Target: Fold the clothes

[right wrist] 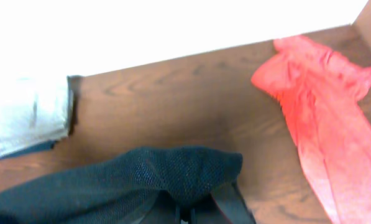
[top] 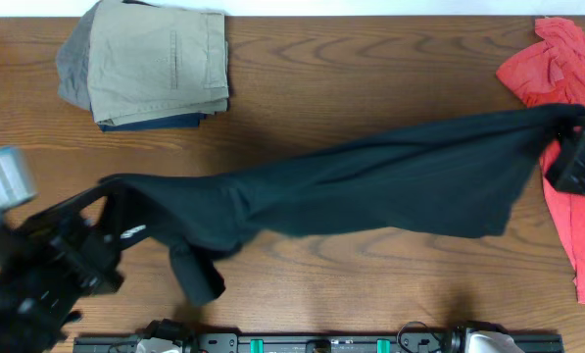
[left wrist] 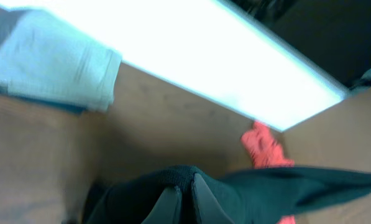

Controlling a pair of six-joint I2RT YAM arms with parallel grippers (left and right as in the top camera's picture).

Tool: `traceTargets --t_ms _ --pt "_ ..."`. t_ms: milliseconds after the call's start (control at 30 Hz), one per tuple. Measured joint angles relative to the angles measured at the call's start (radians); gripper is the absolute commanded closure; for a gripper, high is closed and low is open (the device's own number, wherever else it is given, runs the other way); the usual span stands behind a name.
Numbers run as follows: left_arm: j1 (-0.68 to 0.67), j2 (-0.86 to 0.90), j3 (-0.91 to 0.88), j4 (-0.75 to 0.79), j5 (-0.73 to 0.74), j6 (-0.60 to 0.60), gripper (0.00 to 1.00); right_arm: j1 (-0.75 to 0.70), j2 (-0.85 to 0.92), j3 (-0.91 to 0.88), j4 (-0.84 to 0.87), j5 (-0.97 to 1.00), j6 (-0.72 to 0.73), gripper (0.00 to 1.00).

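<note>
The black shirt [top: 370, 186] hangs stretched across the table between my two grippers, slack in the middle, with one sleeve [top: 196, 275] drooping at the lower left. My left gripper [top: 111, 196] is shut on the shirt's left end; in the left wrist view its two fingers [left wrist: 185, 193] pinch a fold of the black shirt [left wrist: 266, 193]. At the right edge my right gripper [top: 566, 132] is shut on the other end; the right wrist view shows the black shirt [right wrist: 166, 174] bunched over its fingertips [right wrist: 225, 199].
A stack of folded khaki, grey and navy garments [top: 155, 64] lies at the back left. A coral-red shirt [top: 566, 88] is crumpled along the right edge, partly under the right gripper. A black rail [top: 312, 343] runs along the front edge.
</note>
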Motion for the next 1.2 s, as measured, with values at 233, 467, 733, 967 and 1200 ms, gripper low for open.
traceTargets --t_ms 233,467,733,967,1200 --pt "0.0 0.152 0.038 0.046 -0.061 0.014 0.94 0.0 0.042 0.032 0.035 0.097 0.024 0.99" --pt "0.009 0.548 0.027 0.206 -0.101 0.052 0.94 -0.073 0.319 0.035 0.143 0.165 0.067 0.99" --pt "0.014 0.945 0.016 0.514 -0.105 0.102 0.93 -0.104 0.66 0.028 0.31 0.164 0.073 0.94" --pt "0.017 1.195 0.016 0.607 -0.113 0.116 0.02 -0.105 0.888 0.028 0.361 0.181 0.082 0.01" --pt "0.021 1.264 0.014 0.491 -0.1 0.116 0.02 -0.105 0.973 0.021 0.261 0.186 0.082 0.01"
